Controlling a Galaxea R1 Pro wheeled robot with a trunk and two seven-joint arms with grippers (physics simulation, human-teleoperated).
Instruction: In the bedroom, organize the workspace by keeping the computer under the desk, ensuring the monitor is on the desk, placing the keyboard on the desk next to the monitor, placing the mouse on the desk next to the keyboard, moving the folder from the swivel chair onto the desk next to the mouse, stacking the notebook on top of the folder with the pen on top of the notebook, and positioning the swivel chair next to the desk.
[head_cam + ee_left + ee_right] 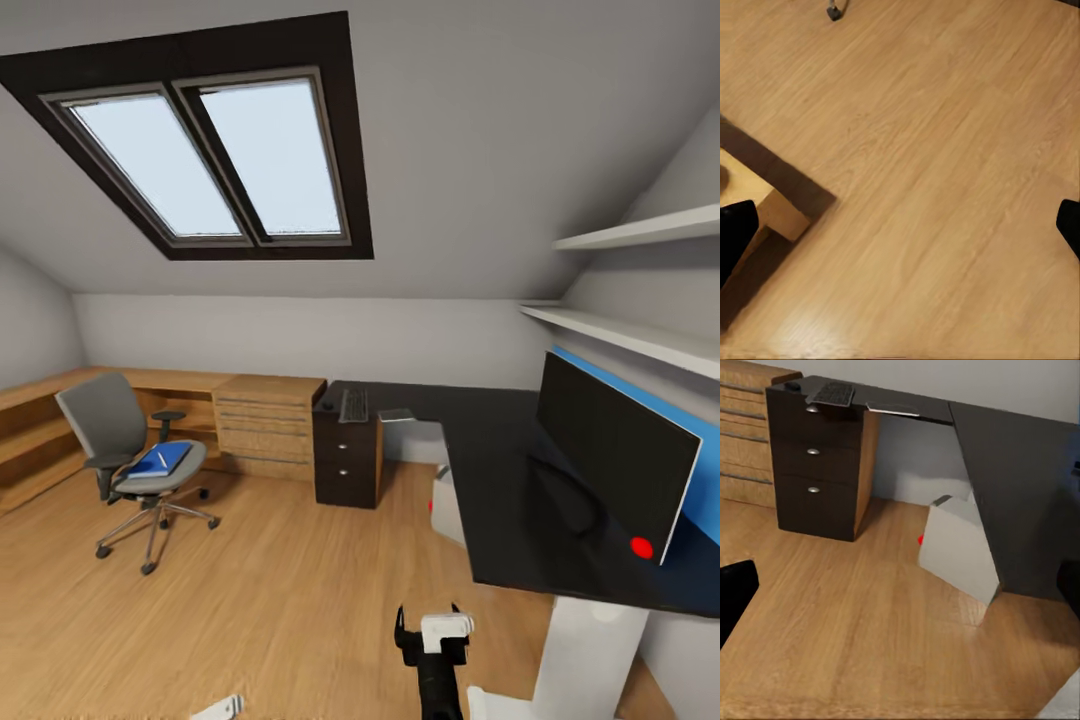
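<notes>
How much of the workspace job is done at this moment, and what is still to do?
Partly done: the monitor stands on the desk, the computer sits under it, but the keyboard and mouse lie at the desk's far end, away from the monitor. In hand: nothing; the right hand carries nothing. Left: the folder lies on the swivel chair, which stands apart from the desk.
</notes>
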